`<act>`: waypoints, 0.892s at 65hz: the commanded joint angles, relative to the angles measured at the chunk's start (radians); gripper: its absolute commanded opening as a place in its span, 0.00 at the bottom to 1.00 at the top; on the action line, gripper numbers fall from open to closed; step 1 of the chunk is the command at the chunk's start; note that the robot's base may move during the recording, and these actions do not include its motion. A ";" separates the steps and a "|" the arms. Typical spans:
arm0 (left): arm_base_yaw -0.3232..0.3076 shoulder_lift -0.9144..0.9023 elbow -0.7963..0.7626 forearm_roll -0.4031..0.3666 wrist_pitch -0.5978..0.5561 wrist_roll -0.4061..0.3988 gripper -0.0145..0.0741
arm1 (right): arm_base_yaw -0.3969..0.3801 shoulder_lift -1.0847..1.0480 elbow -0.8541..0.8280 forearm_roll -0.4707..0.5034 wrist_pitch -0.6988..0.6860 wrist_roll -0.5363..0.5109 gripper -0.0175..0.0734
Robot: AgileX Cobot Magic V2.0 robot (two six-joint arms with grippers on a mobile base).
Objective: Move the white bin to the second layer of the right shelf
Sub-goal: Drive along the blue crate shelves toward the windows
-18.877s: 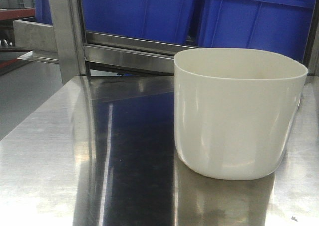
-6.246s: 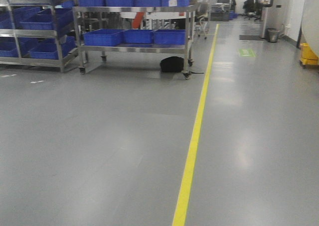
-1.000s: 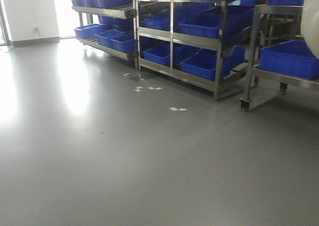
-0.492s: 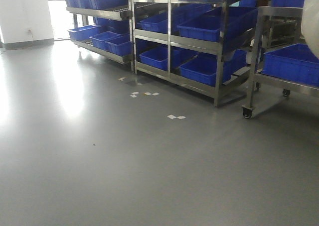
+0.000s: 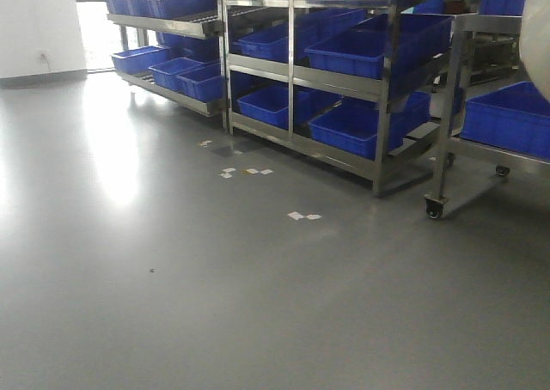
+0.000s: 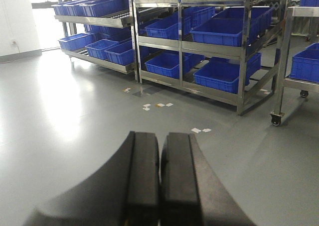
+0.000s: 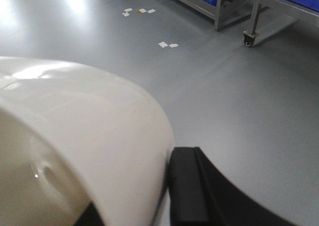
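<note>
White bin [image 7: 75, 136] gripped at its wall by right hand [image 7: 168, 186]; left hand [image 6: 160, 171] closed empty, pointing forward.

- Across the lower part of the front view you have a smooth grey floor [image 5: 215, 304], glossy enough to mirror the light.
- At the upper left, a white wall [image 5: 34, 21] with a dark skirting [image 5: 43, 78] meets a bright opening [image 5: 96, 33]; its glare [image 5: 116, 162] lies on the floor below.
- Along the top, you see steel racks [image 5: 292, 72] holding blue crates [image 5: 361, 51] on several levels.
- At the right edge stands a steel trolley [image 5: 449, 106] on a caster [image 5: 434, 208].
- Small white floor patches [image 5: 302, 216] lie in front of the racks, centre frame.
</note>
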 commanded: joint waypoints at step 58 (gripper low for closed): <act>-0.008 -0.014 0.037 -0.005 -0.084 -0.004 0.26 | -0.008 0.001 -0.031 0.004 -0.100 0.000 0.25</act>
